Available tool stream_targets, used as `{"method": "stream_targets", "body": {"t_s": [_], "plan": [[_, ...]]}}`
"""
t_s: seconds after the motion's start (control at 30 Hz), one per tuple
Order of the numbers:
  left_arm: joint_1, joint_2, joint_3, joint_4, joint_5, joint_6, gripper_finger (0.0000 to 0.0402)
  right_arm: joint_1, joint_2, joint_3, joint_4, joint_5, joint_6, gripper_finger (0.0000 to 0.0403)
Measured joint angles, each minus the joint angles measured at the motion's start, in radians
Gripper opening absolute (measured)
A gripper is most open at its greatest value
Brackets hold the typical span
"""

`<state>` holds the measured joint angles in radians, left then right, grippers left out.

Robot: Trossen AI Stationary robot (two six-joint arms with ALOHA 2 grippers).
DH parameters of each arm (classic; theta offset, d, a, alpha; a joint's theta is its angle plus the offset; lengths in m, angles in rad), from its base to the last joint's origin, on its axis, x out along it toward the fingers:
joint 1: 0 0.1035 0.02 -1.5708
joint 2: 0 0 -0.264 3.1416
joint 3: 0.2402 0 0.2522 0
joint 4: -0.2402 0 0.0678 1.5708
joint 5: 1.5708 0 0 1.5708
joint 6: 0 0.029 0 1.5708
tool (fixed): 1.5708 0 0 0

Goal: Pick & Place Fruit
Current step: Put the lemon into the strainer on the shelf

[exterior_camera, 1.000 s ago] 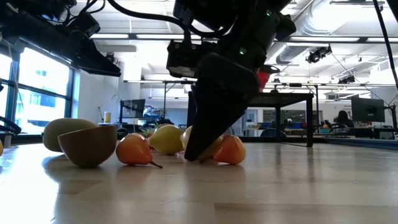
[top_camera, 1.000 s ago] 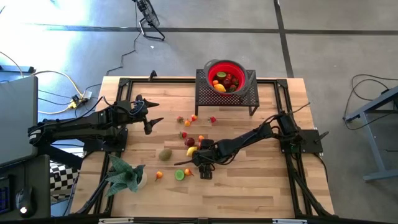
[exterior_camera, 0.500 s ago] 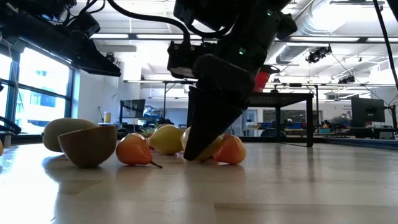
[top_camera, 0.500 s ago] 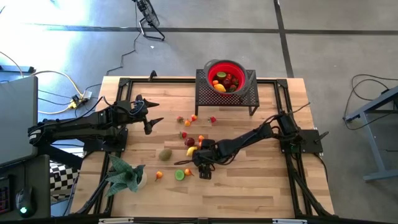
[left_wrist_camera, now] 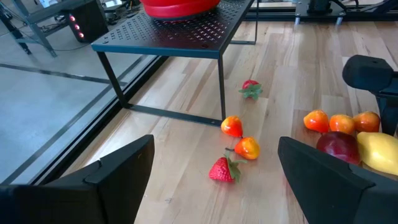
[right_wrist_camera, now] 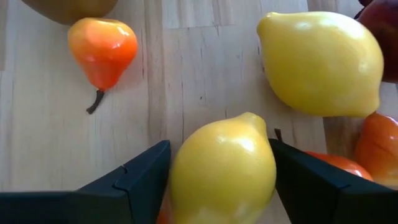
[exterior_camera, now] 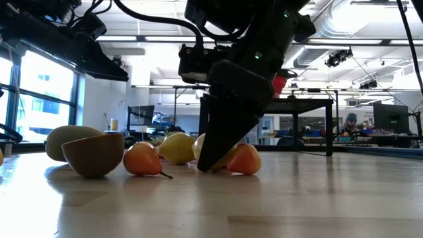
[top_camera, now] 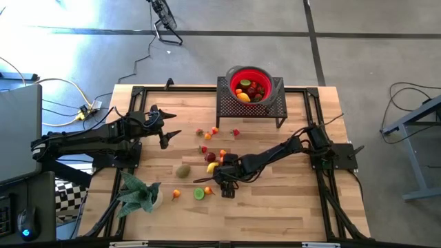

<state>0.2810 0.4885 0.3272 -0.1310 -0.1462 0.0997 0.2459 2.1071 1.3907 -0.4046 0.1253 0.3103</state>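
Observation:
Small toy fruit lies scattered mid-table: strawberries (left_wrist_camera: 222,169), little oranges (left_wrist_camera: 247,148), a plum (left_wrist_camera: 339,146), a kiwi (top_camera: 182,170), a lime half (top_camera: 199,193) and lemons. My right gripper (right_wrist_camera: 219,144) is down at the tabletop, open, one finger on each side of a yellow lemon (right_wrist_camera: 224,171) that rests on the wood. A second lemon (right_wrist_camera: 320,62) and an orange pear-shaped fruit (right_wrist_camera: 102,46) lie just beyond it. My left gripper (top_camera: 172,125) hovers open at the table's left, above the wood, with nothing between its fingers. My right gripper's fingers (right_wrist_camera: 140,177) come slanting down from above and stand close against the lemon's two sides (right_wrist_camera: 180,168). Whether they touch it, I cannot tell. The lemon lies on the table.
A red bowl (top_camera: 232,79) holding several fruits sits on a black mesh stand (top_camera: 238,107) at the far edge. A green leafy plant (top_camera: 138,193) lies near the front left corner. Bare wood lies right of the right arm and along the near edge.

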Motion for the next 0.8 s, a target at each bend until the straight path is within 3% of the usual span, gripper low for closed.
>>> {"method": "stream_targets", "body": {"t_s": [0.3, 0.53, 0.8], "plan": [[0.0, 0.0, 0.0, 0.0, 0.0, 0.0, 0.0337, -0.001, 0.0, 0.0, 0.019, -0.006, -0.005, 0.0206], [0.0, 0.0, 0.0, 0.0, 0.0, 0.0, 0.0337, 0.0, -0.014, -0.004, 0.045, -0.027, -0.024, 0.0212], [0.0, 0.0, 0.0, 0.0, 0.0, 0.0, 0.0337, -0.017, -0.198, -0.002, 0.027, -0.002, -0.05, 0.0203]]}}
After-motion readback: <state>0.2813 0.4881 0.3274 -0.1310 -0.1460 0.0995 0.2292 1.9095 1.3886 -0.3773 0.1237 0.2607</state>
